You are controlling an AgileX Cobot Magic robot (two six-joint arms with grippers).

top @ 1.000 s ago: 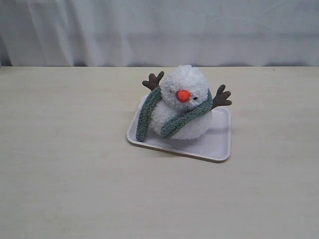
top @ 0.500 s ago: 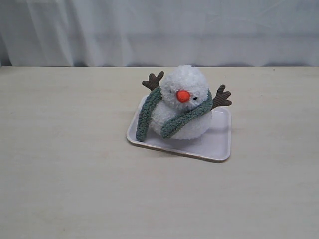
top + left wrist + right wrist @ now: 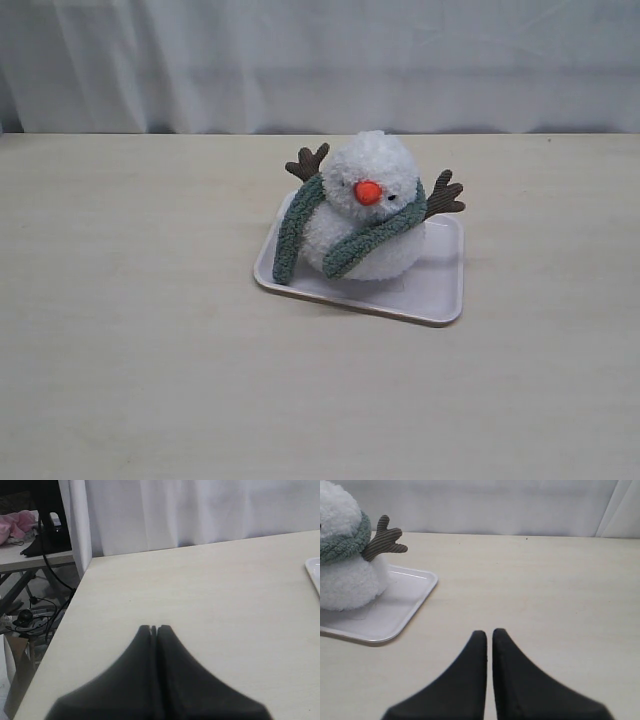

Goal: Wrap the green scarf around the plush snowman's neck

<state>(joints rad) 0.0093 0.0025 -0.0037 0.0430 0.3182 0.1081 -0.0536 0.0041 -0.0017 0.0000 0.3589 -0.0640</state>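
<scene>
Sage-green ribbed plush scarf (image 3: 360, 242) circles the fluffy white plush snowman (image 3: 370, 165) between head and body, on a pale rectangular tray (image 3: 440, 290) mid-tabletop. Broad beige tabletop (image 3: 150, 380) spreads nearer. Left black fingers (image 3: 142, 650) are clenched, empty, near the left edge. Right black fingers (image 3: 477, 650) nearly meet, empty, right of the tray. A white curtain (image 3: 320, 60) hangs beyond the far edge.

From my left wrist feed, the left gripper (image 3: 154, 628) is two matte black fingers (image 3: 125, 680), broad at the base and tapering to blunt, squared tips. The right gripper (image 3: 489, 632) looks alike: plain smooth black, with rounder tips.
</scene>
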